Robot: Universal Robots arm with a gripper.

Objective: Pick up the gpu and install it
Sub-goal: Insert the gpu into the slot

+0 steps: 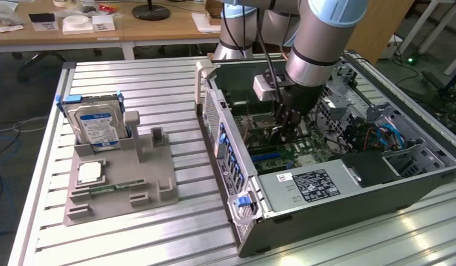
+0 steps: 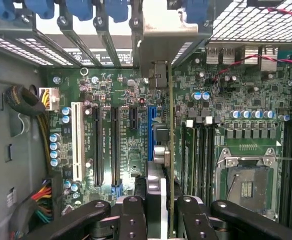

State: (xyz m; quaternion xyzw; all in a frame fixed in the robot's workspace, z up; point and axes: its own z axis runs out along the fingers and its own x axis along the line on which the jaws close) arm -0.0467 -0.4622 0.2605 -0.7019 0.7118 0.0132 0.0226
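Wrist view looks straight down onto the motherboard (image 2: 135,130), with the gripper (image 2: 158,210) at six o'clock, its fingers (image 2: 130,215) pinched on the gpu (image 2: 170,150), which is seen edge-on as a thin vertical line running up to its silvery end bracket (image 2: 161,35) at twelve o'clock. The card hangs just beside the blue expansion slot (image 2: 151,132), at about three o'clock of it, so by my reading it is not yet lined up with a socket; pushing down from here could land the edge connector on bare board or on the small components between the slots. The bracket sits close to the rear slot covers (image 2: 85,45) and could catch on that frame and tilt the card in the pinch. Exterior view shows the arm reaching into the open computer case (image 1: 236,166), gripper (image 1: 291,119) low among cables (image 1: 380,136) at three o'clock, which a sideways correction might snag.
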